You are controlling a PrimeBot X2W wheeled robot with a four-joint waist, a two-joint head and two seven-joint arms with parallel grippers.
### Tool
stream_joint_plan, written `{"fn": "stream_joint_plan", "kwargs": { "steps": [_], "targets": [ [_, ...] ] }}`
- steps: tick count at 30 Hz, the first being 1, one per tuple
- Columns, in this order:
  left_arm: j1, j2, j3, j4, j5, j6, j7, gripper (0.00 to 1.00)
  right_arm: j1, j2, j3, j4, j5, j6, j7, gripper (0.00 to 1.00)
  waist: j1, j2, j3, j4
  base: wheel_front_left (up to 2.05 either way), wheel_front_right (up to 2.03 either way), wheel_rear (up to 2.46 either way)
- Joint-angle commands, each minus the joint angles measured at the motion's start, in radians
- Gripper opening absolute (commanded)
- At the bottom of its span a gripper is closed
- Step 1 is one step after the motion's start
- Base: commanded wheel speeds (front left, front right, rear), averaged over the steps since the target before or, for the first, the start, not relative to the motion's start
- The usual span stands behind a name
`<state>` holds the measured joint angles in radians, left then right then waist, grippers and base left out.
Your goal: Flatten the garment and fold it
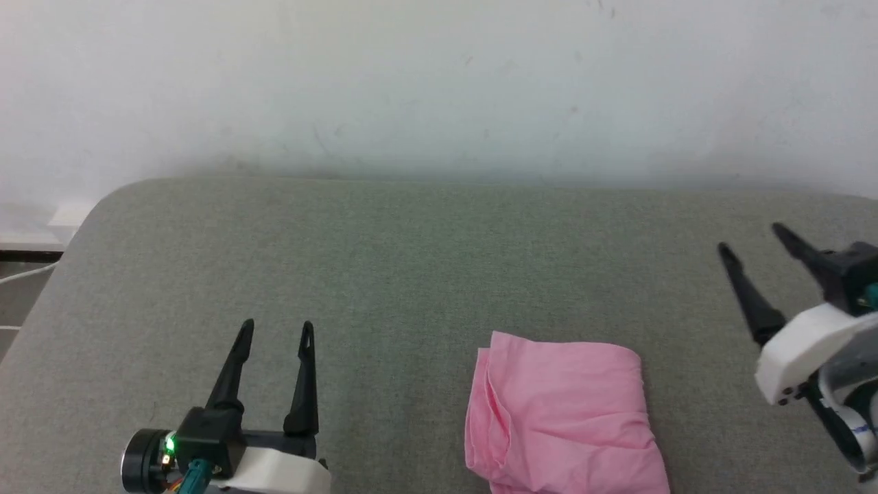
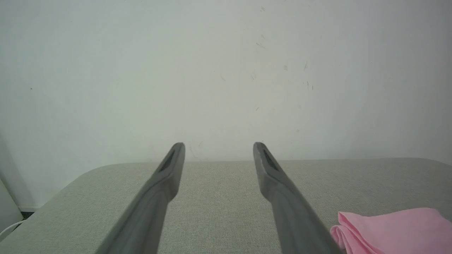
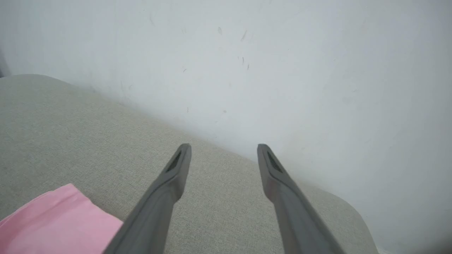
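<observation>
- Grey woven padding (image 1: 411, 274) with rounded corners makes up the work surface, butted against a white wall (image 1: 439, 82) flecked with small dark scuffs.
- The garment (image 1: 562, 412), a pair of pink shorts, lies folded into a rough rectangle on the near part of the padding, right of centre. Its lower edge is cut off by the bottom of the head view.
- Stacked folded edges run down the garment's left side, and the face turned up is plain pink cloth.
- My left gripper (image 1: 277, 324) hovers over the padding well to the left of the garment, with its fingers spread and only bare padding between them.
- A green light (image 1: 169, 446) glows at the left gripper's base.
- My right gripper (image 1: 751, 237) is at the right edge, leaning left, with its fingers spread and apart from the garment.
- A white band (image 1: 857, 431) under my right wrist carries a blue marking too small for me to read.
- My wrist views show the garment (image 2: 392, 229) (image 3: 60, 222) beside my fingers and not touching them.
- A white cable (image 1: 27, 274) lies past the padding's left corner.
</observation>
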<state>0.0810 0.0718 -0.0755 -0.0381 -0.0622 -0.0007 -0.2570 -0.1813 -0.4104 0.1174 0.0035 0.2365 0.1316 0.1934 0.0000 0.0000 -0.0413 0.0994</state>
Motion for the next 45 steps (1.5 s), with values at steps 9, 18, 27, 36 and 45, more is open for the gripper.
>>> {"fn": "stream_joint_plan", "kwargs": {
  "steps": [9,18,27,36,45],
  "targets": [
    [0.003,-0.007,0.010,0.001,-0.012,-0.026,-0.005,1.00,0.177,0.137,-0.234,-0.099,-0.087,-0.001,-0.246,1.00,0.0000,0.0000,0.031,-0.033,0.00,0.00,0.00],
    [0.026,-0.008,0.010,0.036,0.008,-0.042,-0.005,1.00,0.324,0.299,-0.295,-0.141,-0.107,-0.001,-0.355,1.00,0.0000,0.0000,0.038,-0.047,0.00,0.00,0.00],
    [0.021,-0.013,0.006,0.037,0.007,-0.032,-0.005,1.00,0.339,0.289,-0.252,-0.148,-0.087,-0.001,-0.327,1.00,0.0000,0.0000,0.051,-0.036,0.00,0.00,0.00],
    [-0.001,-0.016,-0.006,0.044,0.016,-0.036,-0.005,1.00,0.350,0.204,-0.090,-0.135,0.191,-0.001,0.095,1.00,0.0000,0.0000,0.105,-0.016,0.00,0.00,0.00],
    [-0.050,-0.018,-0.036,0.068,0.019,-0.043,-0.005,1.00,0.261,0.198,-0.093,-0.074,0.420,-0.001,0.472,1.00,0.0000,0.0000,0.174,0.028,0.00,0.00,0.00]
  ]
}}
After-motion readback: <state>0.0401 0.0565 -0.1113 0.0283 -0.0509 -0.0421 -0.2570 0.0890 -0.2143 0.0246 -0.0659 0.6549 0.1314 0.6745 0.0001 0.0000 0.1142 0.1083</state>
